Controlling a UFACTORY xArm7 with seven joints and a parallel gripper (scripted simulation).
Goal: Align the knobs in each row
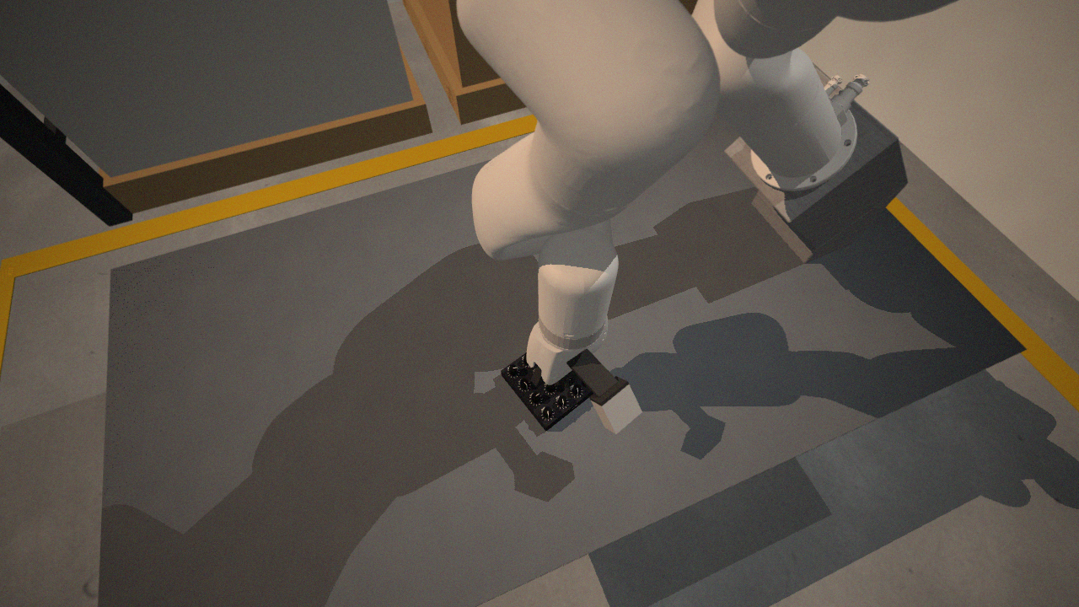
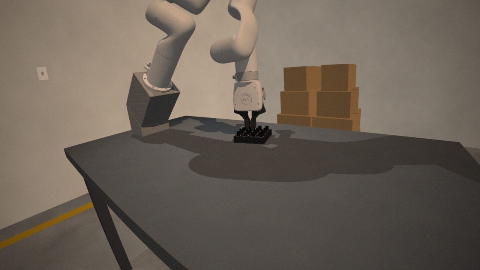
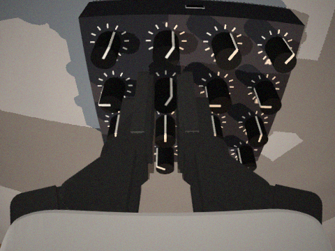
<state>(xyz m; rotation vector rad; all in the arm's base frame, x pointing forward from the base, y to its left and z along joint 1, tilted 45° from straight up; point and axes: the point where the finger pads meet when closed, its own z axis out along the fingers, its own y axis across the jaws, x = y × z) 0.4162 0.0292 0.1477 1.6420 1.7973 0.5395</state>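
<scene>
The black knob box stands on the grey table, with four rows of four knobs. In the wrist view its socket is on the far side, so the far row is row A. My gripper comes straight down onto the box. Its two dark fingers are shut on knob B2, the second knob of the second row. That knob's white line points toward the rear. The lines on B1, B3 and B4 lie low, toward the left. The fingers hide parts of rows C and D.
The arm's slanted base block stands at the table's back corner. A stack of cardboard boxes stands behind the table. Yellow floor tape runs around the work area.
</scene>
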